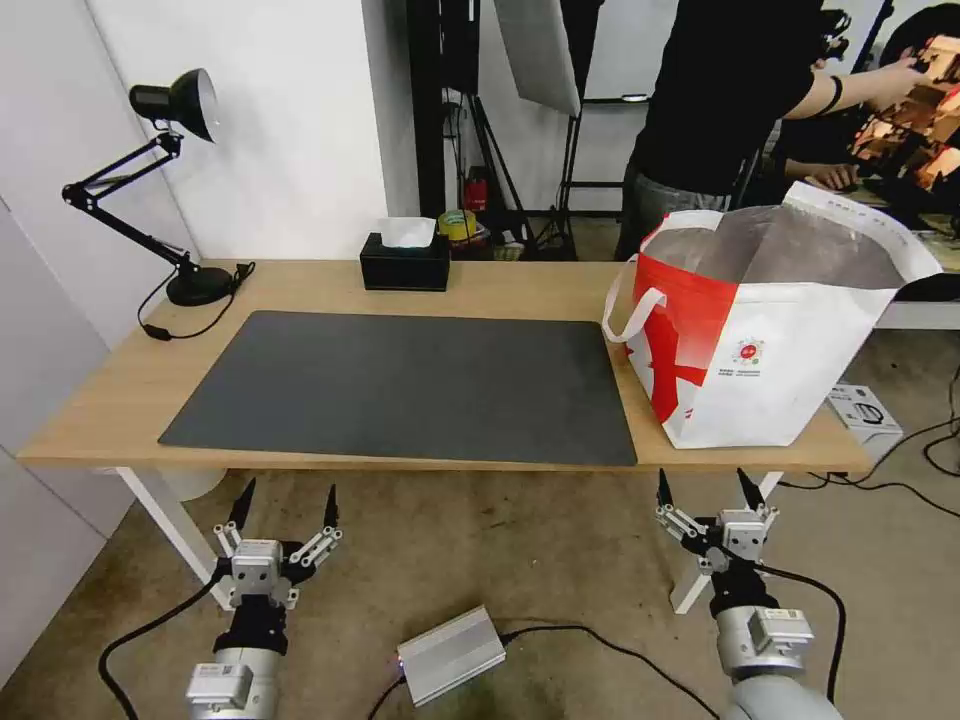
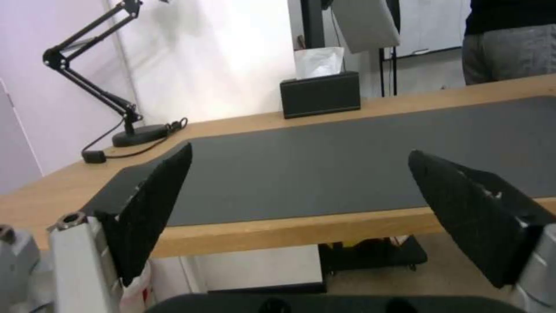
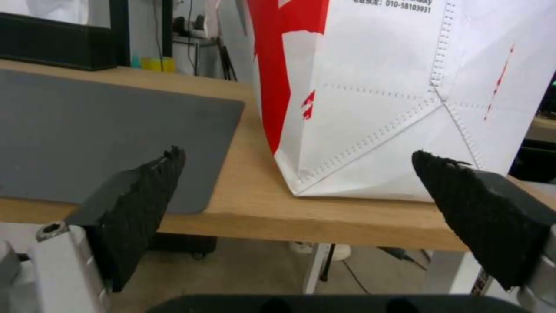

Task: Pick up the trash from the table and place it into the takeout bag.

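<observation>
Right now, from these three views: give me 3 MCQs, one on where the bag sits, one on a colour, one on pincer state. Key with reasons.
1. Where does the takeout bag stand on the table?
A. At the table's right end, off the grey mat
B. In the middle of the mat
C. On the floor under the table

2. What colour is the tissue box?
A. White
B. Black
C. Red

3. How do the left pincer and right pincer stand?
A. Both open, holding nothing, below the table's near edge
B. Both shut on trash
C. Left open, right shut on the bag's handle

Key: 1 A, the bag's base rests on bare wood beside the mat. 2 B, a black box with white tissue sticking out. 3 A, each pair of fingers stands spread with nothing between them.
</observation>
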Available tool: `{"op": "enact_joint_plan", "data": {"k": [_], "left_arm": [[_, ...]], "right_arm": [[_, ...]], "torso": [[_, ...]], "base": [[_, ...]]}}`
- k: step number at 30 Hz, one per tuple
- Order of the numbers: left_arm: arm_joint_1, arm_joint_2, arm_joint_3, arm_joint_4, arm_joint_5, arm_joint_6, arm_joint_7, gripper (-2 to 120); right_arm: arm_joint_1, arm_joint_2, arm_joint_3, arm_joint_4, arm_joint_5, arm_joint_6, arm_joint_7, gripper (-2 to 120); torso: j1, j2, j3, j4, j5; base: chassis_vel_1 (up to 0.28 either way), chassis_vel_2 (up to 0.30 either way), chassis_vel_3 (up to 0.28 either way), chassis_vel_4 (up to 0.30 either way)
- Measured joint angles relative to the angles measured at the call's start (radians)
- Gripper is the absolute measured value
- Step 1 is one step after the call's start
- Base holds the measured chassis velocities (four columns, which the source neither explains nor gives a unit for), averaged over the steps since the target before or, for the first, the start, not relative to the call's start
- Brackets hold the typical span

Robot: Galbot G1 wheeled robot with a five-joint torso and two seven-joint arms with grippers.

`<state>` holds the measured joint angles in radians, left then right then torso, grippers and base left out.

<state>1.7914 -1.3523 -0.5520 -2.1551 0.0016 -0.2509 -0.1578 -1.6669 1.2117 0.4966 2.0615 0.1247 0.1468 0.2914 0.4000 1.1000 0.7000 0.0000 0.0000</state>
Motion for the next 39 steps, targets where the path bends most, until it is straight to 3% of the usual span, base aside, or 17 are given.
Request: {"op": "enact_joint_plan", "data": {"k": [39], "left_arm": [[-0.012, -0.008, -0.013, -0.002, 0.0, -0.006, -0.005, 100]], "right_arm": [[-0.027, 0.008, -0.005, -0.01, -0.017, 0.008, -0.011, 100]], "torso": [[0.0, 0.0, 0.0, 0.0, 0.0]], "base": [[0.0, 0.0, 0.0, 0.0]]}}
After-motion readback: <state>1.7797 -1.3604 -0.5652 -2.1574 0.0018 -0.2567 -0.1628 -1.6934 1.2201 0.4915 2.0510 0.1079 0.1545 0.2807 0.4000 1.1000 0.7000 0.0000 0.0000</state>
